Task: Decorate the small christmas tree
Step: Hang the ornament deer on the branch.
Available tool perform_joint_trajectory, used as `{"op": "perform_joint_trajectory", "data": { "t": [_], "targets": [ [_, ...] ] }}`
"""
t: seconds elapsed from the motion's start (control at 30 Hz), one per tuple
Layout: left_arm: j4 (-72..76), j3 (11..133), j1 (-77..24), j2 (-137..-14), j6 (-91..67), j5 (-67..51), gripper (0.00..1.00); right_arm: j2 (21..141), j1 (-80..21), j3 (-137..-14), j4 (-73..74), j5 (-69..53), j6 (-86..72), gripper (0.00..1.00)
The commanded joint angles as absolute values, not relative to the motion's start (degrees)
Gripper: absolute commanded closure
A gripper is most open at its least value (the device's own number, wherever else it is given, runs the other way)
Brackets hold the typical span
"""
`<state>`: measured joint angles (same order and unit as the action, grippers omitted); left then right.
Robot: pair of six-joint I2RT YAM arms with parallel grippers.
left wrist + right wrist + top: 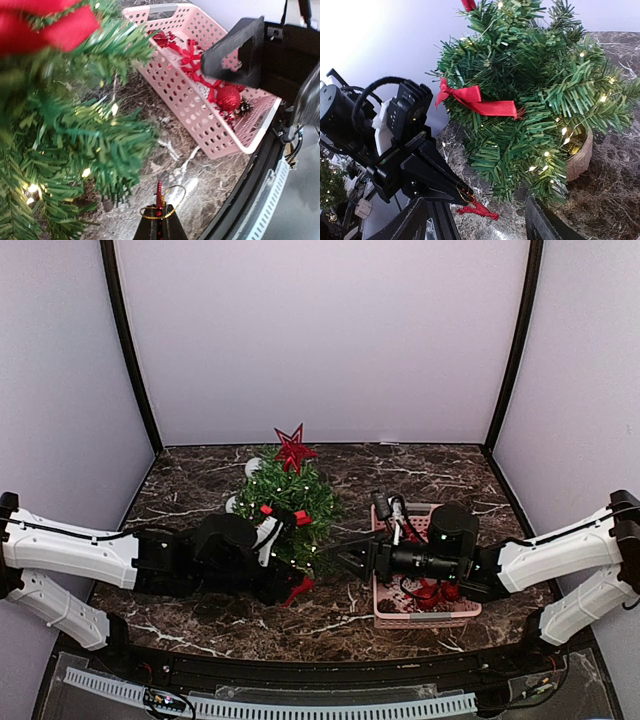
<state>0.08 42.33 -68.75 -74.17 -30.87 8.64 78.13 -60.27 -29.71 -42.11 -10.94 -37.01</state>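
Observation:
The small christmas tree (285, 495) stands mid-table with a red star (293, 447) on top and a red bow (475, 102) on a branch; its white lights glow. My left gripper (292, 587) is just in front of the tree's lower branches, shut on a flat red glitter ornament (160, 197) with a gold loop. In the right wrist view the ornament (479, 210) sticks out of the left gripper (465, 192). My right gripper (335, 560) is open, facing the tree from the right, nothing between its fingers (547, 225).
A pink plastic basket (425, 615) with red ornaments (227, 97) sits to the right of the tree, under the right arm. The tree stands in a round brown pot (580, 155). The table's black front rim (255, 175) runs close by the left gripper.

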Motion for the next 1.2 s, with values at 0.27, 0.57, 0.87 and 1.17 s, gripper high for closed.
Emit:
{"op": "perform_joint_trajectory", "data": {
  "t": [0.27, 0.57, 0.87, 1.17],
  "targets": [
    [-5.4, 48.7, -66.2, -74.6, -33.3, 0.4, 1.00, 81.9, -61.9, -33.1, -40.6, -15.0, -26.7, 0.54],
    [-6.2, 49.6, -65.7, -75.7, -32.9, -2.6, 1.00, 85.7, -62.0, -37.2, -39.7, -19.1, -24.8, 0.65],
    [-6.0, 49.3, -65.1, -75.6, -32.7, -3.0, 1.00, 88.0, -62.2, -39.4, -37.2, -22.3, -23.7, 0.71],
    [-6.1, 48.9, -64.7, -75.2, -32.8, -3.0, 1.00, 88.4, -62.4, -39.4, -37.2, -22.7, -23.8, 0.76]
  ]
}}
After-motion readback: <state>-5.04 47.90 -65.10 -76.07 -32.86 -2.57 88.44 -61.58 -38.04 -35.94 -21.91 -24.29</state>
